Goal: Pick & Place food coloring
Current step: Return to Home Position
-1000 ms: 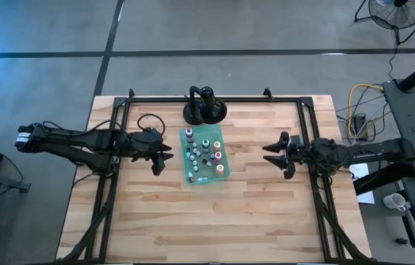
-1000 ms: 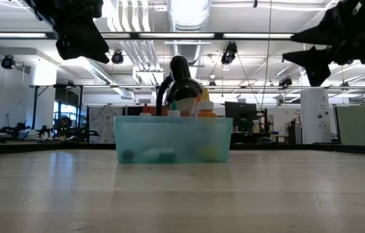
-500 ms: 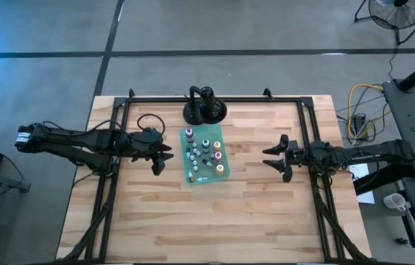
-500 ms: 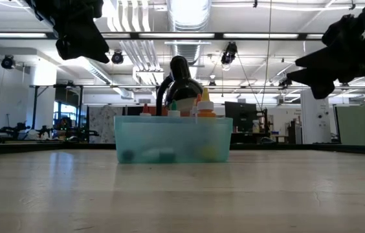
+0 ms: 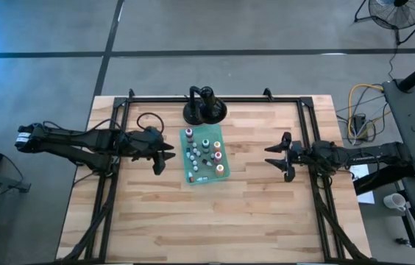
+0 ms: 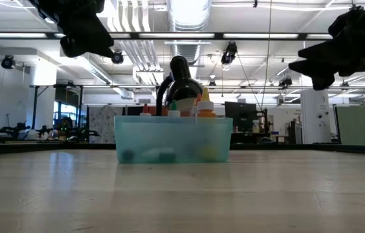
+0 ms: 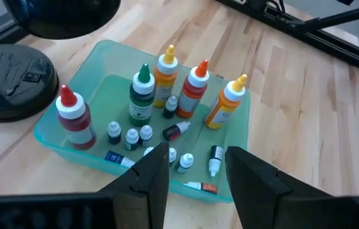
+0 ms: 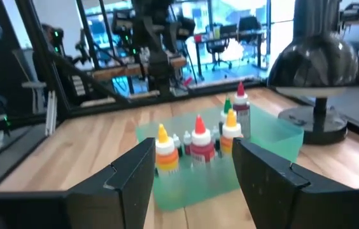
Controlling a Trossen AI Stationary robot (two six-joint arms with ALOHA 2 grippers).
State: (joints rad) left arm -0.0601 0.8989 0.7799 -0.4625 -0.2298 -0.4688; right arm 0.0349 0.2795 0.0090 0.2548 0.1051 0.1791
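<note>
Left jaws and right jaws hang open, empty. Dipping on retreat, the left jaws could clip the tray (image 7: 112, 92) ahead, toppling food coloring (image 7: 142, 102).

The tray (image 5: 201, 179) is sitting on the bench (image 5: 193, 228), near its middle and a little toward the back. The bottles (image 5: 204, 151) are inside the tray, the tall ones standing and some small ones lying between them. The stand (image 5: 204, 110) is standing just behind the tray. The left pincer (image 5: 165, 162) is hanging just left of the tray, and the right pincer (image 5: 272, 156) is hanging farther off on the tray's right.
</note>
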